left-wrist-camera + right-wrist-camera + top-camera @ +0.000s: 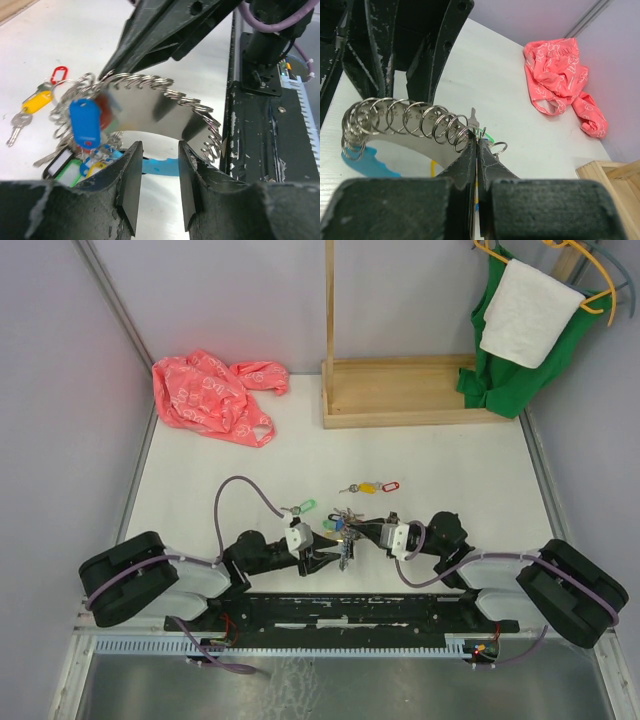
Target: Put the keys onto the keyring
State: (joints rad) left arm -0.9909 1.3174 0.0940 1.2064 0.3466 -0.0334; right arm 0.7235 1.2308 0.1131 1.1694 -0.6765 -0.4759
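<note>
left wrist: keyring (150, 107) sits between both grippers, long axis running across.
your left gripper (159, 155) is half open, blue sleeve (161, 166) crossing its gap, grip unclear; right gripper (476, 145) is pinched shut at the coil's end. loose keys (368, 486) lie beyond it, nearer the right gripper, laid left-right.

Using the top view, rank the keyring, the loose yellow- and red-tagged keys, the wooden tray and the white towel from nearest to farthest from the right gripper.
1. keyring, pinched in the right gripper, between the two arms.
2. loose yellow- and red-tagged keys, just beyond it on the table.
3. wooden tray, far middle.
4. white towel, far right corner.
</note>
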